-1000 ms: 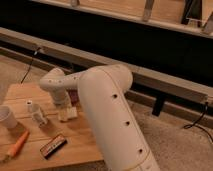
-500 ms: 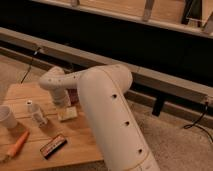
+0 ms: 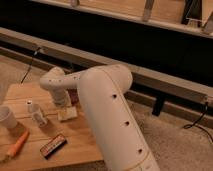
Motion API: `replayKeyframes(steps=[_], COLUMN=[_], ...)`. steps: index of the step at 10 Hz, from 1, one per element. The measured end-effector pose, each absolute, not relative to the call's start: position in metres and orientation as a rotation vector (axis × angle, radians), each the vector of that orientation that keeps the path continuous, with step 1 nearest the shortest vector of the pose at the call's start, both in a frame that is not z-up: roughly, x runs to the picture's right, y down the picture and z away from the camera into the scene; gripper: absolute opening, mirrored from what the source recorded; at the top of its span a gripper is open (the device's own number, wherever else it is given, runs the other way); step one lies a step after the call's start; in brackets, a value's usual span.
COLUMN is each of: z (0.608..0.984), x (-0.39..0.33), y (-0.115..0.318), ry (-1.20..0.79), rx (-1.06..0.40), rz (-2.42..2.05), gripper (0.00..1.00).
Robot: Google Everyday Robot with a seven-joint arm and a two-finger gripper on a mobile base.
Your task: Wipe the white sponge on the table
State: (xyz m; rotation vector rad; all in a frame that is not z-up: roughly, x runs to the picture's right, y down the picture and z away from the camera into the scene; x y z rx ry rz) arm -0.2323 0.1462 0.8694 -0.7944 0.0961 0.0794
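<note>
Camera view: single look down past the robot's thick white arm (image 3: 112,120), which fills the middle and bends left over the table (image 3: 20,92).
End effector: the end effector (image 3: 63,101) hangs low over the middle of the table, right above the white sponge; its jaws stand wide apart, and no grip on anything can be made out.
White sponge: the white sponge (image 3: 67,114) lies flat on the wooden top, just below and in front of the end effector, right of the small bottle.
Bottle: one small white bottle stands upright, left of the sponge.
Cup: a whitish cup (image 3: 6,118) stands at the left edge.
Front of table: an orange stick-shaped thing (image 3: 18,144) lies near the front left; a dark bar with an orange edge (image 3: 53,146) lies just beside it, to its right.
Background: a dark wall with a grey ledge (image 3: 165,80) runs behind, and a cable (image 3: 29,67) drops to the floor.
</note>
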Motion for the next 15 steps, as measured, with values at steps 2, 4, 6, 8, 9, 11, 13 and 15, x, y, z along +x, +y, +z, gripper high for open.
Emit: replayKeyframes(steps=[2,4,6,8,9,11,13,15], z=[0.873,0.876,0.878,0.879,0.879,0.879,0.880,0.881], x=[-0.232,-0.232,-0.233,-0.233,-0.233,-0.230,-0.224,-0.219], y=[0.151,0.157,0.164,0.165,0.166,0.165,0.162,0.160], ry=[0.100,0.104,0.110,0.120,0.127,0.146,0.177,0.204], rx=[-0.798,-0.806,-0.814,-0.815,-0.815,-0.808,-0.796,-0.787], rz=[0.072,0.067,0.063,0.068,0.072,0.084,0.118,0.153], gripper=[0.65,0.61,0.40,0.22,0.12,0.00,0.00,0.00])
